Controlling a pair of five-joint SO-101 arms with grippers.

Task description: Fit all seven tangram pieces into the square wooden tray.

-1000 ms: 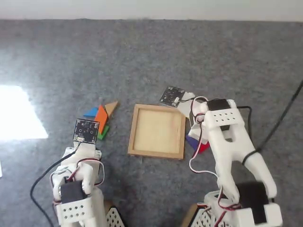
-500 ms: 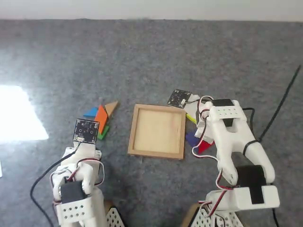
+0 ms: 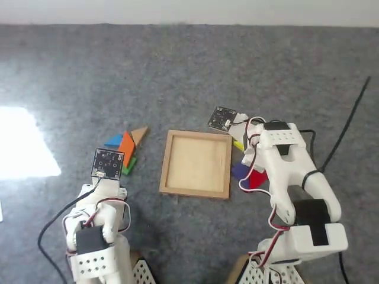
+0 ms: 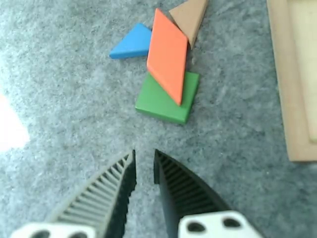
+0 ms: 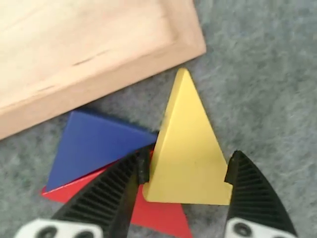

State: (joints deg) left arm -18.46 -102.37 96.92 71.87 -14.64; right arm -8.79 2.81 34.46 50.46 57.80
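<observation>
The square wooden tray [image 3: 167, 171] lies empty mid-table. To its left, a blue triangle [image 4: 130, 43], a tan triangle [image 4: 190, 15] and a green square [image 4: 158, 101] lie together, with an orange parallelogram [image 4: 167, 54] resting across them. My left gripper [image 4: 144, 161] hovers just short of the green square, shut with nothing in it. On the tray's other side a yellow triangle [image 5: 188, 144] lies on a dark blue triangle [image 5: 94, 148] and a red piece [image 5: 158, 215]. My right gripper [image 5: 188, 166] is open, one finger on each side of the yellow triangle's wide end.
Grey carpet covers the table. The right arm [image 3: 281, 154] stands over the pile beside the tray's right rim [image 5: 99, 74]. A bright patch of light [image 3: 21, 145] falls at the far left. Open carpet stretches beyond the tray.
The right arm has swung slightly right and come down over the pile by the tray, bringing its fingers around the yellow triangle. The left arm has not moved.
</observation>
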